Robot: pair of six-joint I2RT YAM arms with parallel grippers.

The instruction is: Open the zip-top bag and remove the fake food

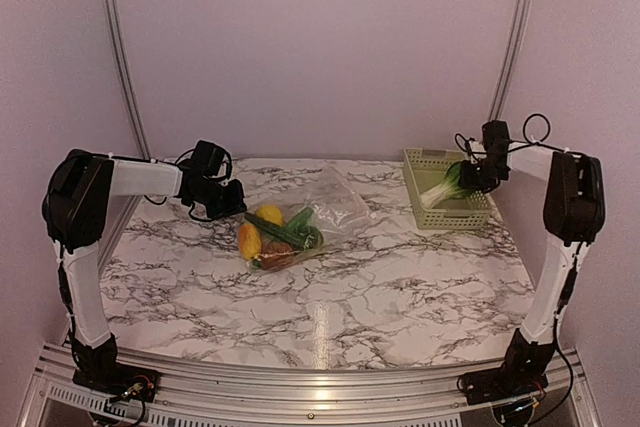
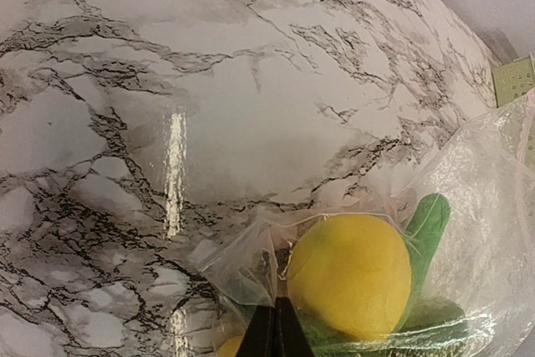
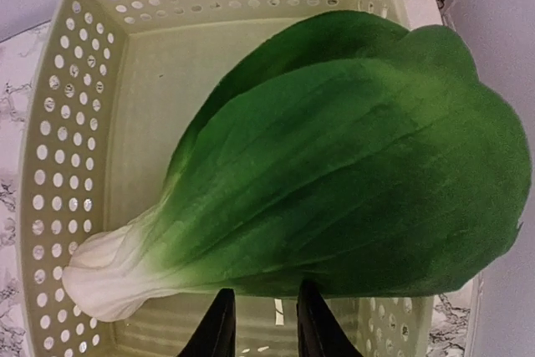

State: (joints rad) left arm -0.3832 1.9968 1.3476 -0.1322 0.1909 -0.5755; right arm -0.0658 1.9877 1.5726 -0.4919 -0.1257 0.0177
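The clear zip-top bag [image 1: 338, 203] lies on the marble table's middle. It holds fake food: a yellow lemon [image 1: 268, 214], a yellow-orange piece [image 1: 249, 240], a long green pod [image 1: 280, 231] and a brown piece [image 1: 276, 250]. My left gripper [image 1: 232, 202] is shut, pinching the bag's left corner. In the left wrist view, its closed tips [image 2: 276, 311] hold a fold of bag [image 2: 242, 265] beside the lemon [image 2: 351, 273]. My right gripper [image 1: 478, 177] hangs over the basket. Its fingers [image 3: 261, 298] stand partly apart at the edge of the leafy green [image 3: 334, 173], with basket floor showing between them.
The pale green perforated basket [image 1: 425, 159] stands at the back right, near the right wall. The leafy green [image 1: 445, 189] slants inside it, white stem toward the left, as the right wrist view of the basket [image 3: 84, 123] also shows. Metal rails run up the back wall.
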